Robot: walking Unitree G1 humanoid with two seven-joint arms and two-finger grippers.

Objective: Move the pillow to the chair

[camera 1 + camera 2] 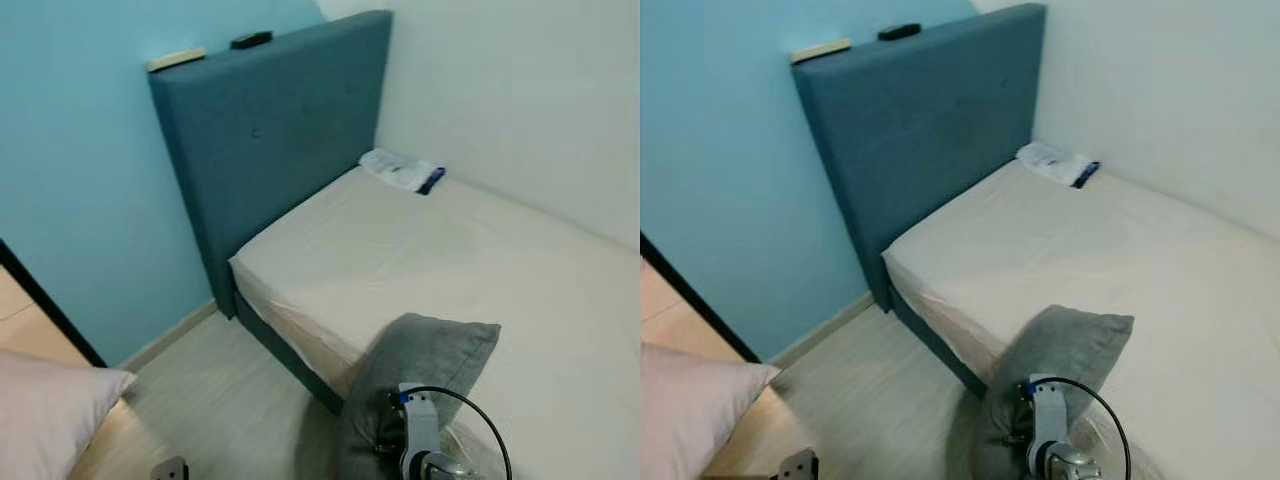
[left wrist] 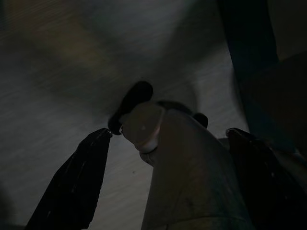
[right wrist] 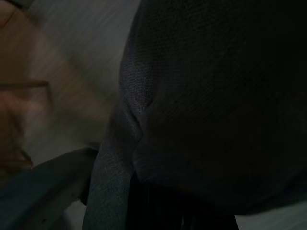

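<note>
The grey pillow (image 1: 420, 375) is held up at the near edge of the bed (image 1: 480, 270), hanging over the mattress side and the floor, its upper corner pointing toward the far wall. The right arm comes up just in front of it, and the right gripper (image 3: 158, 206) is buried in the fabric; in the right wrist view the cloth bunches tightly around the dark fingers (image 3: 148, 211), so they look clamped on the pillow, though how far closed they are I cannot tell. The left gripper (image 2: 168, 158) hangs low over the pale wood-look floor (image 1: 220, 400), its two black fingers (image 2: 76, 182) spread wide apart with nothing gripped between them; the robot's own leg and foot show between them, further down. The mattress has a plain cream sheet, and at its head, in the corner, lies a folded white cloth (image 1: 395, 168) with a small dark blue thing (image 1: 432, 181) touching it. A teal padded headboard (image 1: 270, 130) stands against the light blue wall, with a flat pale object (image 1: 177, 60) and a black one (image 1: 251, 40) resting on its top edge. At the lower left a pale pink cushion (image 1: 45, 415) shows.
</note>
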